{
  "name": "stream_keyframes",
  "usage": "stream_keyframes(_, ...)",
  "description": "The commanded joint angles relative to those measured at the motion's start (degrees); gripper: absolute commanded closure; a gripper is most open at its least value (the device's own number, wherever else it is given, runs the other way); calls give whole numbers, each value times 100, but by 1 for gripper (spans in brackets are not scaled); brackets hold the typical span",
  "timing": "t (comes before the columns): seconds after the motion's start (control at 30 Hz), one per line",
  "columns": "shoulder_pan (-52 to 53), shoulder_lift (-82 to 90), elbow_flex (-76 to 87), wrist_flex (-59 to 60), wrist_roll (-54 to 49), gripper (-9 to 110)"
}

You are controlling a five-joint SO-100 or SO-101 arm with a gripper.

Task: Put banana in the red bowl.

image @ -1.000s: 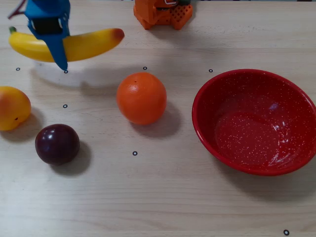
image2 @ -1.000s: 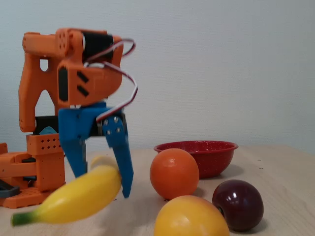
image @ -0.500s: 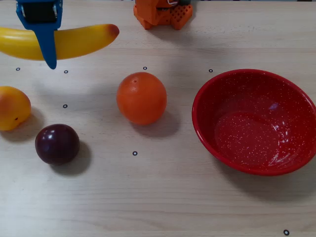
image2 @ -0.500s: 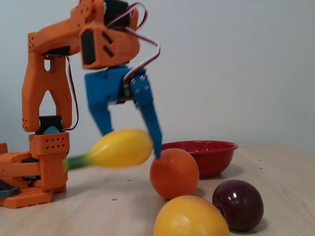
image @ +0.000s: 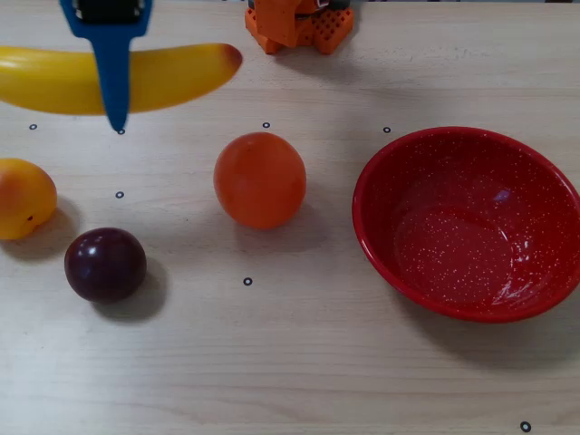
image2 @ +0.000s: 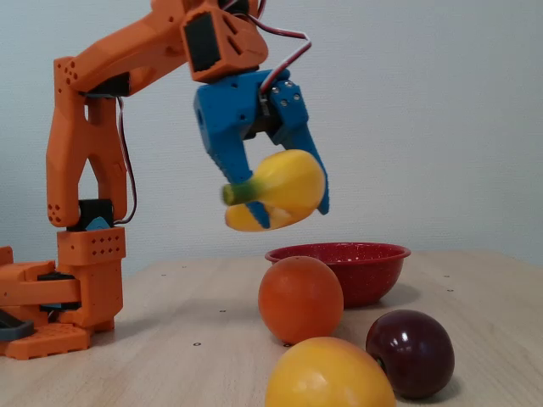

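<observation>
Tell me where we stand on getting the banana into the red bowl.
Done: the gripper is shut on the banana, which hangs well above the table in the fixed view. In hand: the carry; in the overhead view the banana sits at the top left, far from the red bowl on the right. Left: move it across past the orange and release it; the red bowl holds nothing yet.

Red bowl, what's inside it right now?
Nothing: the red bowl shows only its speckled bottom in the overhead view. The banana hangs in the tool, clear of the table.
</observation>
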Motion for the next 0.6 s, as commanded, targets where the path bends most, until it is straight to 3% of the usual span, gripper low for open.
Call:
stream_keyframes(0.0, -299, 949, -747, -229, 176, 102)
stream_keyframes(0.57, -2689, 1204, -1028, -404, 1046, 102)
